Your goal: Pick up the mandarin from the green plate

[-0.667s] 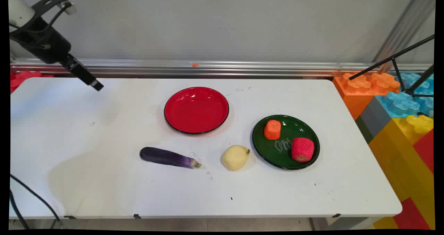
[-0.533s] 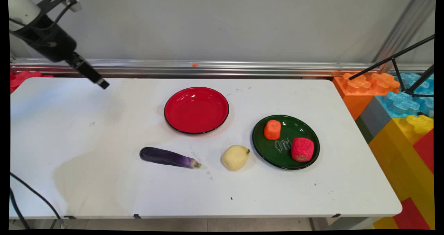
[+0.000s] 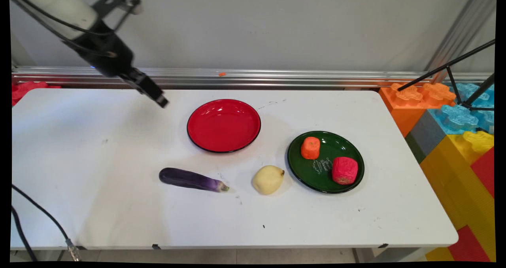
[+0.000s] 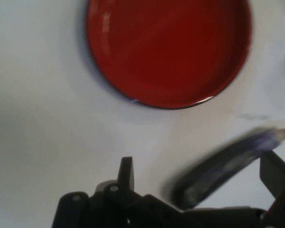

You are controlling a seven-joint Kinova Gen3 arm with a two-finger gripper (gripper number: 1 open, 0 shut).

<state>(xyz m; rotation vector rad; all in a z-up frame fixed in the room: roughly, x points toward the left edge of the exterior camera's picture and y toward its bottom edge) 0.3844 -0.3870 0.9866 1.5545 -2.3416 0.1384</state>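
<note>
My gripper [image 3: 160,100] hangs above the table's back left part, just left of the empty red plate [image 3: 223,125], holding nothing. The hand view shows it open [image 4: 199,173], with the red plate [image 4: 168,47] ahead. On the table well below the fingers [image 4: 127,172] lies the blurred purple eggplant [image 4: 223,166]. In the main view the eggplant [image 3: 192,180] lies on the table in front of the red plate. A pale yellow pear-like fruit [image 3: 268,179] rests to its right. A green plate [image 3: 316,177] beside it carries an orange piece [image 3: 310,148] and a red piece [image 3: 344,170].
Large coloured building blocks [image 3: 454,133] stand off the table's right end, with a black tripod [image 3: 454,70] over them. A metal rail [image 3: 276,77] runs along the wall behind the table. A black cable [image 3: 39,224] hangs at the front left corner.
The arm has swung to the right along the back of the table, bringing the gripper from the far left corner close to the red plate. Everything on the table stayed put.
</note>
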